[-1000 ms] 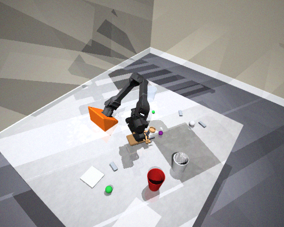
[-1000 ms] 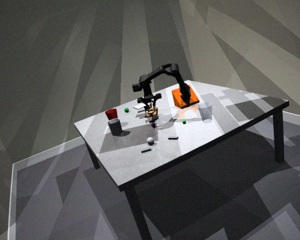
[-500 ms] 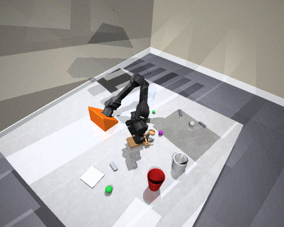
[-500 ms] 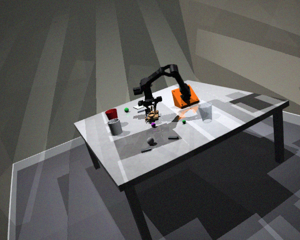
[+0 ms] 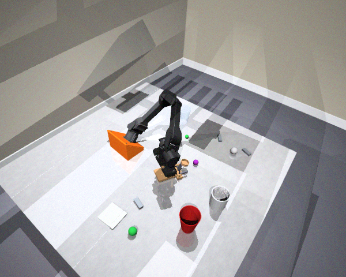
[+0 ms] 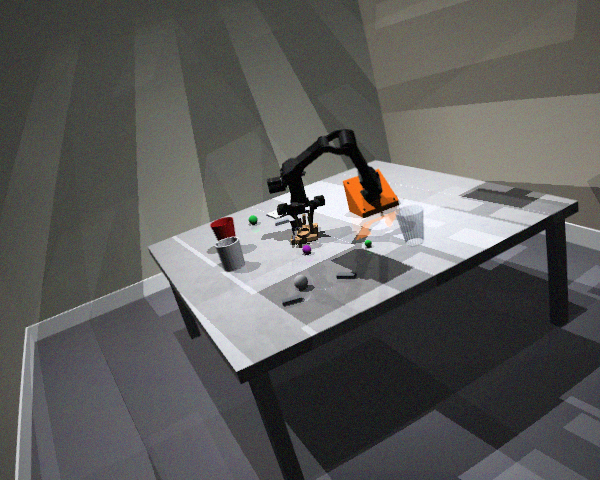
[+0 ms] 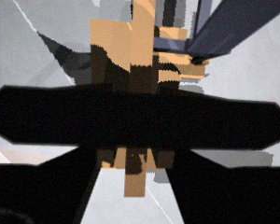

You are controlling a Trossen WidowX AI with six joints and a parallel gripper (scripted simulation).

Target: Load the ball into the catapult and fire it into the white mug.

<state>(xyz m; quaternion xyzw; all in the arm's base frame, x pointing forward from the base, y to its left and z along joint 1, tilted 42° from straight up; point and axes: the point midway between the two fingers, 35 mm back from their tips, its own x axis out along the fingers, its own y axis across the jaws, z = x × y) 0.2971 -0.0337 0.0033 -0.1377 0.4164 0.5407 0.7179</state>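
Observation:
The tan catapult (image 5: pixel 160 175) (image 6: pixel 305 239) (image 7: pixel 109 33) stands under my gripper (image 5: pixel 170 173) (image 6: pixel 302 230) (image 7: pixel 133 140). The gripper points down and is shut on part of the catapult; the fingers largely hide the grip in the top and exterior views. The catapult's round cup (image 5: pixel 184 162) looks empty. The pale grey-white mug (image 5: pixel 215 204) (image 6: pixel 232 256) stands upright beside the red cup. A purple ball (image 5: pixel 195 162) (image 6: pixel 306 249) lies close to the catapult's cup. A pale ball (image 5: pixel 233 150) (image 6: pixel 301 281) lies farther off. Which ball is the task's ball cannot be told.
The red cup (image 5: pixel 190 219) (image 6: pixel 222 228) stands near the mug. A clear tumbler (image 5: pixel 184 113) (image 6: pixel 410 224), an orange wedge (image 5: pixel 118 146) (image 6: pixel 356 200) at the arm's base, a white tile (image 5: pixel 112 215), two green balls (image 5: pixel 132 231) (image 5: pixel 186 136) and several small grey blocks are also on the table.

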